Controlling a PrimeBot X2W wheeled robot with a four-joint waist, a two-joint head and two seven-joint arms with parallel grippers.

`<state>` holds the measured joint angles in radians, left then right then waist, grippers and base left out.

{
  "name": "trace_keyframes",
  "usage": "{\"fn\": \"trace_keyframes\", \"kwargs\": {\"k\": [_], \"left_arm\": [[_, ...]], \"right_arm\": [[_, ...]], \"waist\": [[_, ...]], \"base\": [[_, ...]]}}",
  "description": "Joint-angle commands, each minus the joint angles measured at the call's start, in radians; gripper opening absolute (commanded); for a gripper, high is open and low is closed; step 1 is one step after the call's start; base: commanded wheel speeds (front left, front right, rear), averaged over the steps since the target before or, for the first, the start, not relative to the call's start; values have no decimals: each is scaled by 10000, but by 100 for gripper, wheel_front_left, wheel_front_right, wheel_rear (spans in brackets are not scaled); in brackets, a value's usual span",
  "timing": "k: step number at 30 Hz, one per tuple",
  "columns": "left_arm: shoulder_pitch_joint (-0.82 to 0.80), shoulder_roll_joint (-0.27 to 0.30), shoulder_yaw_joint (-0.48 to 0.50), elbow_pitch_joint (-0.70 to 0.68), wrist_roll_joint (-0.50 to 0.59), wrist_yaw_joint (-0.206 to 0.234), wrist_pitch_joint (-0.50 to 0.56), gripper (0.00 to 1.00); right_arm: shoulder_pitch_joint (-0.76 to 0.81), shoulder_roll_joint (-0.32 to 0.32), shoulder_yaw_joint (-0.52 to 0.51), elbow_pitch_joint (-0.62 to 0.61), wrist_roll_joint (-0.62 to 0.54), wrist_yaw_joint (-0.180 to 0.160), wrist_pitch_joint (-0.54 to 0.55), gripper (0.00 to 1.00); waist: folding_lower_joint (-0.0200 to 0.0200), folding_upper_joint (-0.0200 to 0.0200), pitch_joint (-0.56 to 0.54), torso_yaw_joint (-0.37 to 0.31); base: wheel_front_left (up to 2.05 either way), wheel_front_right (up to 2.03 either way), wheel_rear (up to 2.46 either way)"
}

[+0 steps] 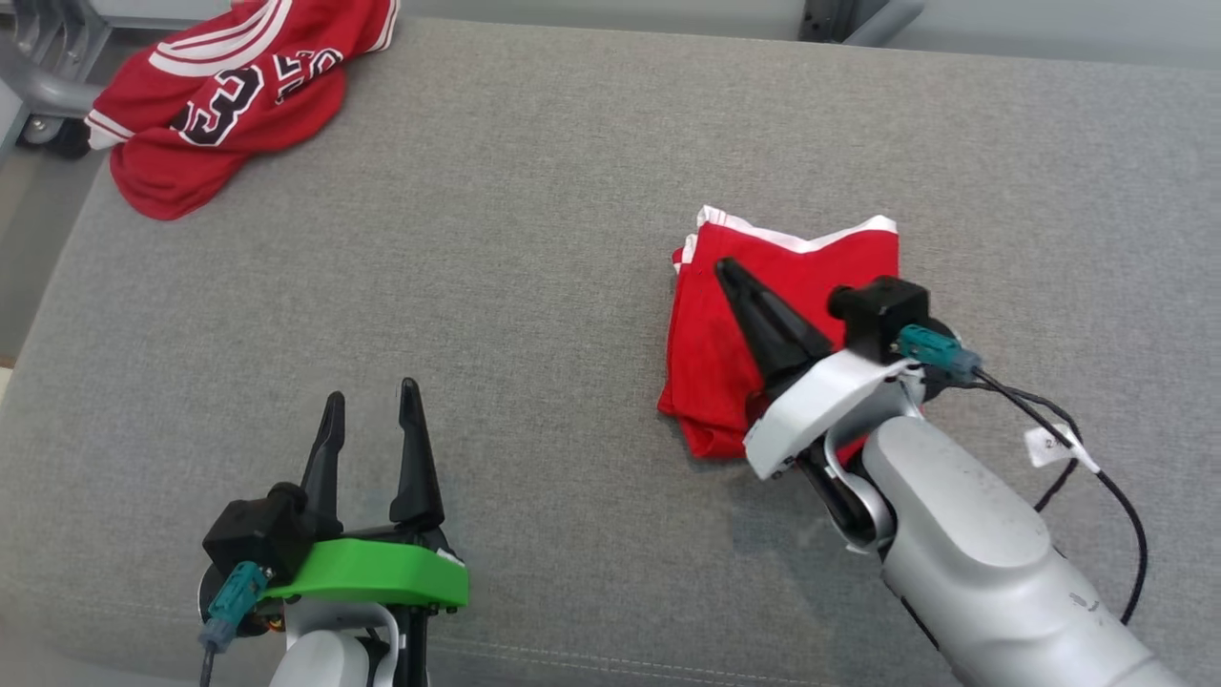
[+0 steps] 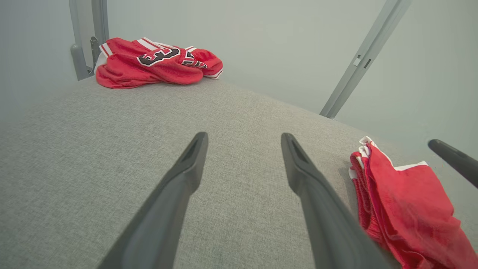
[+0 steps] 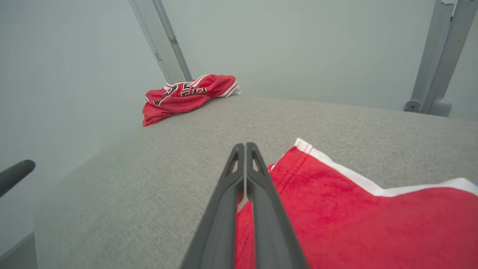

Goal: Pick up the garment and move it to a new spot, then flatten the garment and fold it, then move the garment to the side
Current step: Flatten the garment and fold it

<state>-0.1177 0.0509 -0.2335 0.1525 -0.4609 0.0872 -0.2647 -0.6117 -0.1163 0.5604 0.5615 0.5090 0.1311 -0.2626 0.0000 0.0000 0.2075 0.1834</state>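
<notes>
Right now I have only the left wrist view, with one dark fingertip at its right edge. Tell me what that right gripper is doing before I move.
Observer: The right gripper is shut, its fingers pressed together over the folded red garment.
Operator: Say whether it holds cloth.
Observer: In the right wrist view I see no cloth pinched between the fingers. Whether they touch the garment I cannot tell.
Operator: Give me its heading.
Observer: In the head view its tips point toward the garment's far left corner.
</notes>
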Motion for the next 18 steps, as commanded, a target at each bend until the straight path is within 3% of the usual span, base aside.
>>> {"fn": "trace_keyframes", "kwargs": {"k": [1, 3, 5, 6, 12, 18], "left_arm": [[-69, 31, 2, 21, 74, -73, 4, 100], [-166, 97, -32, 49, 195, -103, 4, 100], [-270, 158, -11, 89, 289, -136, 4, 100], [-302, 181, -4, 102, 350, -161, 3, 100], [-323, 194, 76, 146, 545, -185, 4, 100], [-138, 239, 241, 70, 753, -253, 3, 100]], "right_arm": [[320, -45, -325, -261, -262, -5, -24, 29], [680, -23, -1120, -902, -760, -7, -23, 49], [1105, 39, -1846, -1458, -1233, -5, -25, 90], [1340, 77, -2247, -1690, -1469, -7, -24, 100], [2602, 348, -3940, -2963, -2557, -5, -25, 100], [3572, 540, -4747, -3774, -3117, -5, -25, 100]], "waist": [[0, 0, -191, -275], [0, 0, -278, -431], [0, 0, -369, -588], [0, 0, -409, -664], [0, 0, -595, -1119], [0, 0, -691, -1430]], "base": [[0, 0, 0], [0, 0, 0], [0, 0, 0], [0, 0, 0], [0, 0, 0], [0, 0, 0]]}}
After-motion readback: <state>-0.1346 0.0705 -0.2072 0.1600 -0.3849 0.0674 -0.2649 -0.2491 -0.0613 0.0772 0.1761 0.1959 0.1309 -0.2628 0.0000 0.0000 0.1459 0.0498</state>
